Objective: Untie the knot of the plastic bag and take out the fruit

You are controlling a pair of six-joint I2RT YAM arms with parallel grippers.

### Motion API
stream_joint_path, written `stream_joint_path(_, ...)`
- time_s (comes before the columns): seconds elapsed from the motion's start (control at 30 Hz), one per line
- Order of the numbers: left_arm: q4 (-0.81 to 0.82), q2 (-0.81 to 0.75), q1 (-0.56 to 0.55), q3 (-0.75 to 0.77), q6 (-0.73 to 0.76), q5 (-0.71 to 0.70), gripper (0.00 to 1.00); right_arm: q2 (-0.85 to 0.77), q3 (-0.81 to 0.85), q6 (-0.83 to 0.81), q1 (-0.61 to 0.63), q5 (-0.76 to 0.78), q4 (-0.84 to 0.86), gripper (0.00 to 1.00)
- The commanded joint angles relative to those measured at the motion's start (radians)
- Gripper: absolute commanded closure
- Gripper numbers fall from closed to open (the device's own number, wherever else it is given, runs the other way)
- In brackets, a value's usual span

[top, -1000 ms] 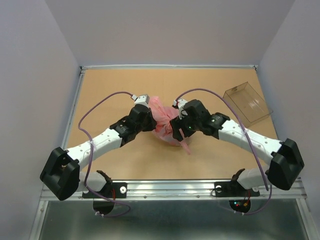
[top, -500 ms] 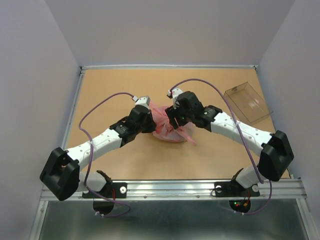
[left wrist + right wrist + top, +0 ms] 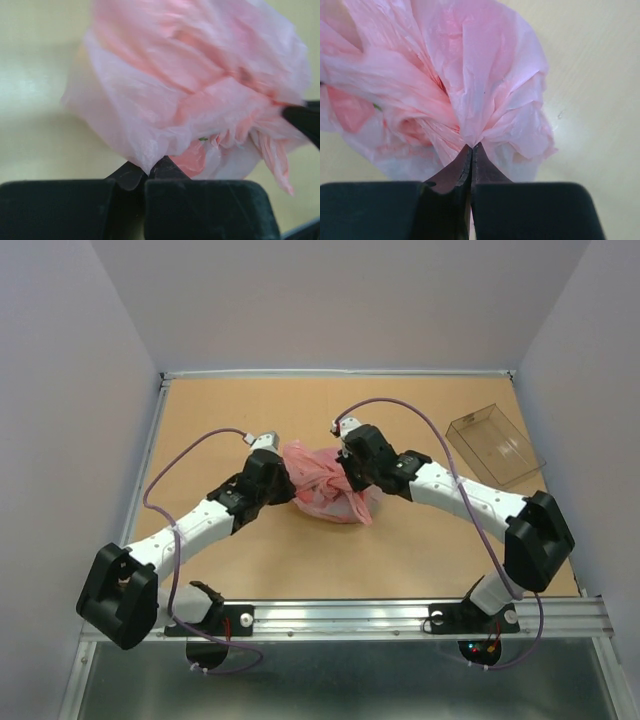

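Note:
The pink plastic bag lies crumpled mid-table between both arms. My left gripper is shut on a fold of the bag's left side; in the left wrist view its tips pinch thin plastic. My right gripper is shut on gathered plastic at the bag's top right, where pleats converge at its tips. The knot's bunched pleats sit beside the right finger. The fruit stays inside the bag; only a reddish shape and a green speck show through.
A clear rigid box stands at the table's right side, beyond the right arm. Purple cables loop above both wrists. The table's raised rim runs along the far edge.
My right gripper moved forward onto the bag's top and shut on the plastic. The left arm drew back to the left, and the bag shifted slightly left with it.

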Motion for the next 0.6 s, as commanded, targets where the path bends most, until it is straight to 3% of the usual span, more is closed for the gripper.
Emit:
stream_joint_path(0.0,-0.019,-0.048,0.143,-0.056,-0.021,-0.044,1.00,-0.124,-0.008,-0.030,-0.028,0.148,0.042,0.99)
stream_joint_path(0.07,-0.021,-0.052,0.264,-0.081,-0.027,-0.014,1.00,-0.159,-0.024,-0.012,-0.089,0.171,0.039,0.99)
stream_joint_path(0.23,0.005,0.005,0.410,-0.049,-0.026,0.030,1.00,-0.288,-0.085,0.144,-0.275,0.122,0.023,0.99)
stream_joint_path(0.43,0.042,0.060,0.454,0.074,0.023,0.186,1.00,-0.308,-0.119,0.227,-0.298,-0.313,0.025,0.99)
stream_joint_path(0.5,0.044,0.022,0.444,0.078,0.066,0.250,0.92,-0.302,-0.136,0.221,-0.291,-0.380,0.023,0.99)
stream_joint_path(0.57,0.044,-0.070,0.423,0.068,0.111,0.270,0.65,-0.317,-0.148,0.212,-0.289,-0.372,0.023,0.99)
